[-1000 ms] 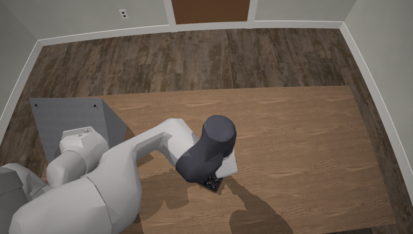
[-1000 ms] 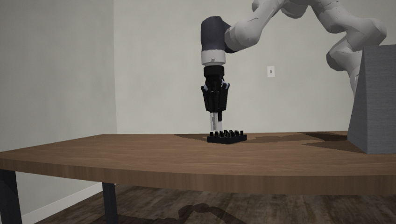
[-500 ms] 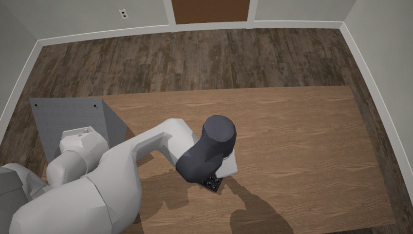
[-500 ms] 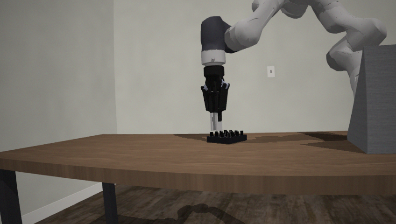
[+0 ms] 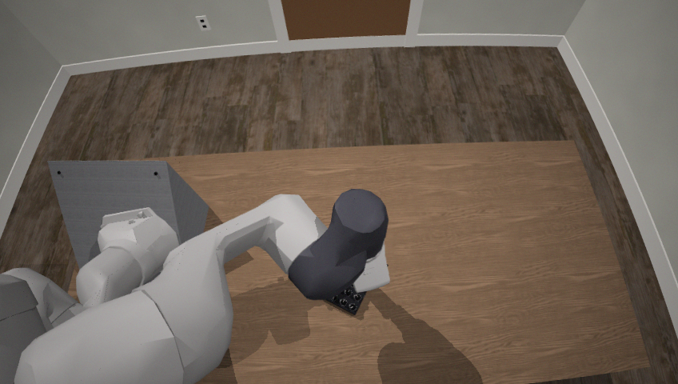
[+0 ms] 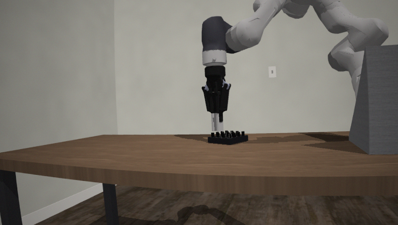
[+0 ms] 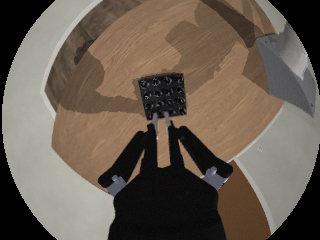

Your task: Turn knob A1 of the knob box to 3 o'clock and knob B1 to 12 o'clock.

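On tabletop [image 5: 476, 228] [image 6: 167, 156] [image 7: 125, 65]: knob box [image 5: 354, 311] [image 6: 230, 141] [image 7: 162, 96], knobs up. Above its edge, gripper [image 6: 217, 130] [image 7: 161, 117], pointing down, fingers close together (grasping or merely narrowed, cannot tell). Knob lines too small to read.

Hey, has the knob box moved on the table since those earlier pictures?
No. The knob box sits the same way as before, to the same side of the gray wedge-shaped block.
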